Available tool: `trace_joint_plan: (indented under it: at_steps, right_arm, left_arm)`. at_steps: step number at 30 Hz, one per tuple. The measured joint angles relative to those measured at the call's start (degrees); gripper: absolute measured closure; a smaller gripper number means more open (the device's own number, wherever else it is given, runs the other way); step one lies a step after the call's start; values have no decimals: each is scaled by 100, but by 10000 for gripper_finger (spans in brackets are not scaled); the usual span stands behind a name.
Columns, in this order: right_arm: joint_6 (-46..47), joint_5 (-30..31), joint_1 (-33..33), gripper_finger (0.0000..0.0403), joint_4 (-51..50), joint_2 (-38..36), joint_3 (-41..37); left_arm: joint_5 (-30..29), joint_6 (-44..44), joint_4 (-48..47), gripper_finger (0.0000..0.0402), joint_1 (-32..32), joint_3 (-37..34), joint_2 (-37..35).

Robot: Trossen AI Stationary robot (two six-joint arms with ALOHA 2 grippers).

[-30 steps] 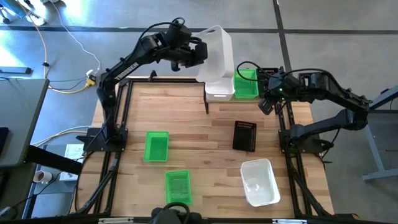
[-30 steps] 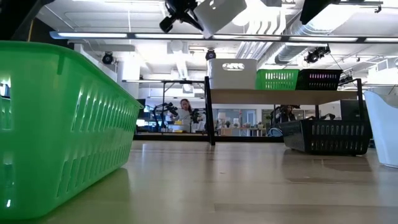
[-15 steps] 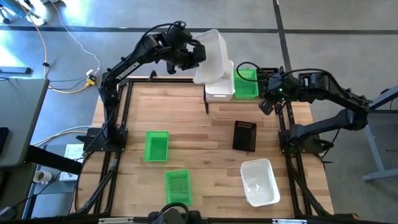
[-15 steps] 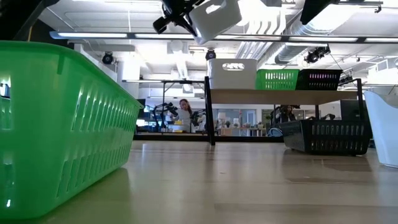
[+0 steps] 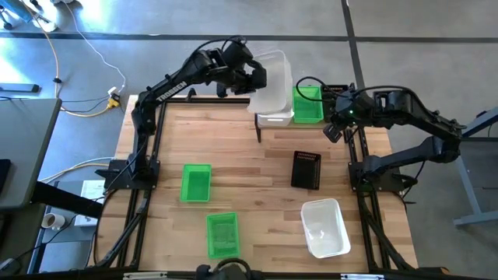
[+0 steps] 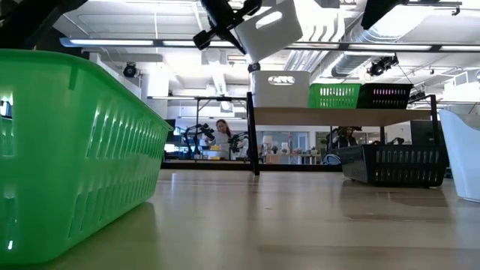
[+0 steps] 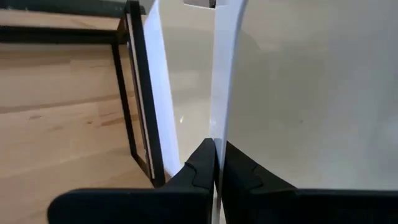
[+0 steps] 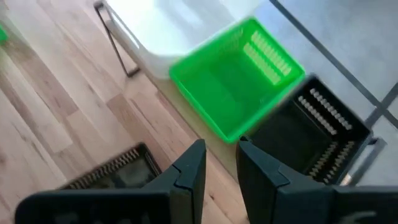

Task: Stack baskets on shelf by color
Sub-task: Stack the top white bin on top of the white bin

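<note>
My left gripper (image 5: 250,78) is shut on a white basket (image 5: 274,76), held in the air over the shelf's left end. It shows tilted at the top of the low view, white basket (image 6: 274,26). On the shelf (image 6: 337,116) stand, left to right, a white basket (image 5: 275,118), a green one (image 5: 309,105) and a black one (image 5: 334,92). My right gripper (image 5: 334,128) hangs open and empty near the shelf's right end, above the table. In the right wrist view, right gripper (image 8: 221,158), the gap between the fingers is plain. My left gripper pinches the held basket's left side wall at its rim (image 7: 222,118), one finger (image 7: 200,167) outside the wall and one (image 7: 242,171) inside. The fingers come slanting down from the table's left. The basket is lifted clear and tilted, above the shelf's white basket.
On the tabletop lie two green baskets (image 5: 195,183) (image 5: 222,233), a black one (image 5: 306,169) and a white one (image 5: 325,227). The near green basket (image 6: 67,150) fills the left of the low view. A person sits in the room behind.
My left gripper has carried the white basket a little down, closer over the shelf's white basket. The basket stays lifted clear and tilted.
</note>
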Motion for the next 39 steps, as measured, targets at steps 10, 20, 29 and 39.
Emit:
trace_joint_plan:
  at_steps: [10,20,29,39]
  right_arm:
    - [-229,-14,-6,327,2651,24,0]
    - [-92,60,-10,318,4292,310,2]
    - [663,122,-109,262,4266,828,2]
    - [1309,678,-122,254,3607,1069,2]
  left_arm:
    - [-1133,407,0,401,-348,0,-2]
    - [-1797,739,13,402,-656,0,-4]
    - [-2011,1103,81,401,-768,0,-9]
    - [-2015,1294,147,401,-770,0,-11]
